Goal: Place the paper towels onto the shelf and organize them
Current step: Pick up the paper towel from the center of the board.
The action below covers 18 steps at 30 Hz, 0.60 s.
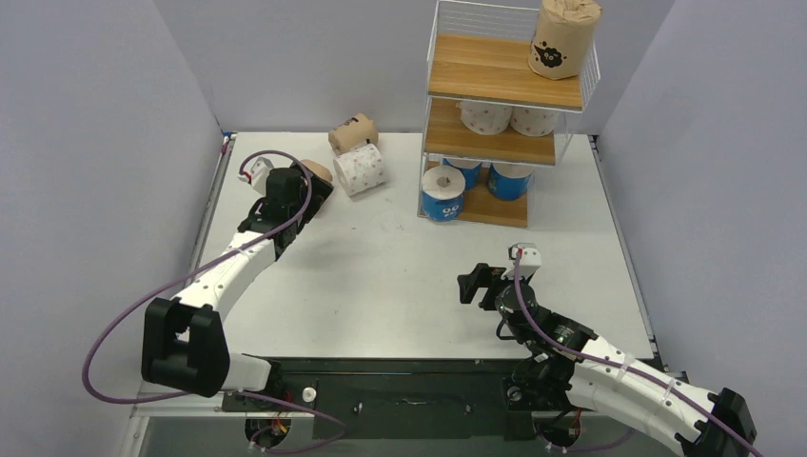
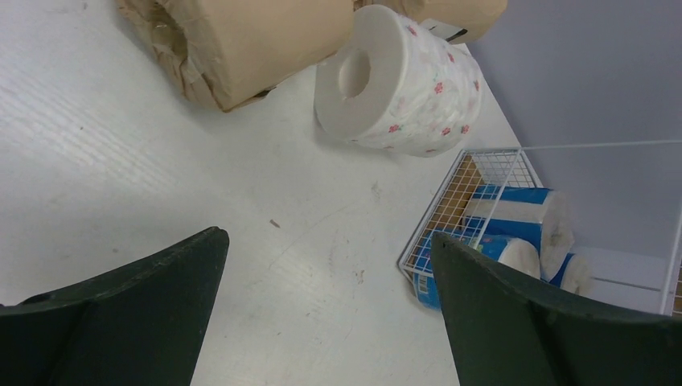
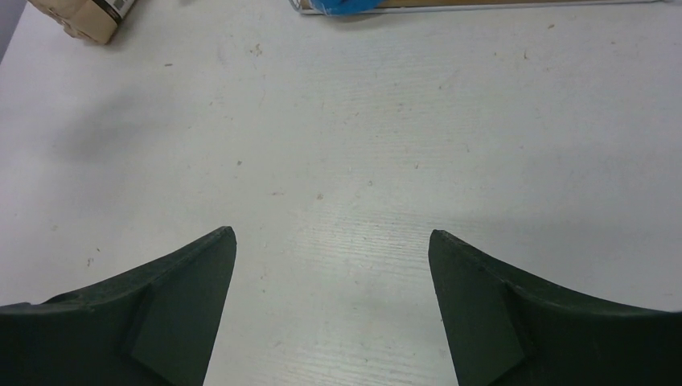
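The left pincer gapes wide with nothing between its fingers, well above the white table. Just ahead of it, to its left, lies a brown paper-wrapped roll. Straight ahead lies a white roll with pinkish dots, and a second brown roll lies beyond that. Ahead to its right, well apart, stands the three-tier white wire shelf with light wooden boards. It carries a brown roll with a black mark on top, two white dotted rolls in the middle and three blue-and-white rolls at the bottom. The right pincer also stands wide apart and empty above bare table, the shelf well ahead of it.
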Tool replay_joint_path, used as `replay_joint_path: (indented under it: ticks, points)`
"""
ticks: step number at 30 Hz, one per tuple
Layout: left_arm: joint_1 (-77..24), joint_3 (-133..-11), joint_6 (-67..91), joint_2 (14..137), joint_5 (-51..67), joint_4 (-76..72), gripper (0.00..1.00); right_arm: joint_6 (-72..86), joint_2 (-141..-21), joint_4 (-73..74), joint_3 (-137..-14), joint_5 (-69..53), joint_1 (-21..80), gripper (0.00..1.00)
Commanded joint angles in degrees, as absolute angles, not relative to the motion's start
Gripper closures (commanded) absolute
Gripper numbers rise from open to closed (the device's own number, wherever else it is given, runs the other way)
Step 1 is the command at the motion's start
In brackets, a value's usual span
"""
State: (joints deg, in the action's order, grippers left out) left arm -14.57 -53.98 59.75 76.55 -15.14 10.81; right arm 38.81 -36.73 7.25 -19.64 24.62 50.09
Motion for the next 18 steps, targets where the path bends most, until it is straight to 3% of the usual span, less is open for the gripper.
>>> replay_joint_path:
  ticks: [1,18]
  points:
    - [-13.56,-60.25,57.2,81.5,-12.4,1.89,0.04,38.3,-35.59,3.54,-16.97,23.57,50.54,0.15]
    - [-11.64,-68.11,51.18,98.61,-8.13,-9.93,0.04,37.94,-35.77,7.03,-17.69,25.11,50.54,0.17]
